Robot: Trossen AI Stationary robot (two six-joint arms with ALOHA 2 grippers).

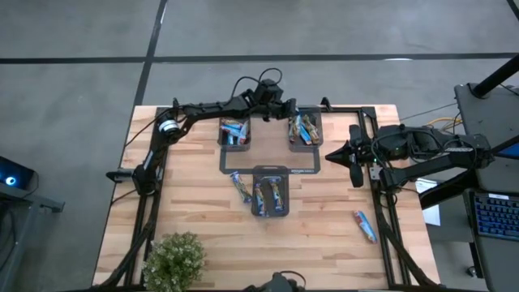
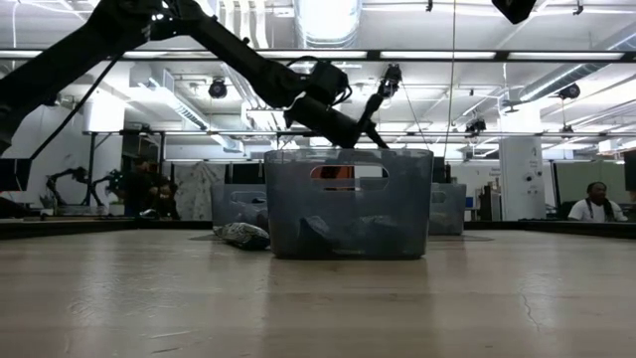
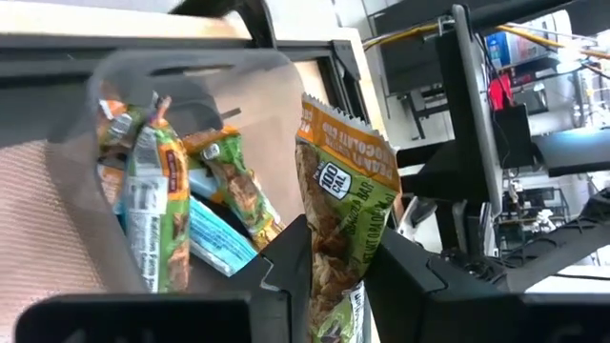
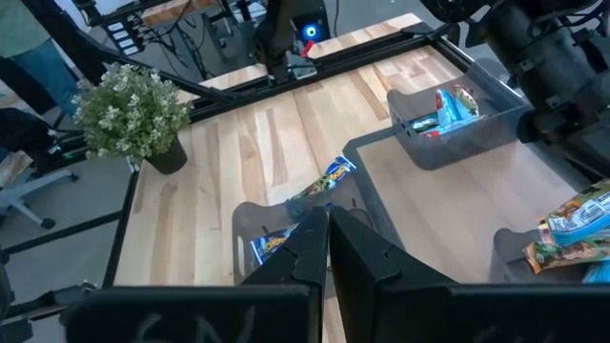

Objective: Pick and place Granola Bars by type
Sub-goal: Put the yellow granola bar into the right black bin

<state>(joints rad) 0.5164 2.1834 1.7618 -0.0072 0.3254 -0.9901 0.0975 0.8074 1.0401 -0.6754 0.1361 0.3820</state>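
Even, diffuse overhead illumination; the wooden table [image 1: 324,219] appears bright from above with only faint, soft shadows. In the low view, ceiling light fixtures [image 2: 328,15] glare white, rendering the arm [image 2: 248,70] a dark silhouette, and the near tabletop is blurred. In the left wrist view, the nearest wrapper [image 3: 343,219] is soft and its film shines.

High view looks straight down on counter [image 1: 203,211]; low view level across it; both share near bin [image 2: 348,204].
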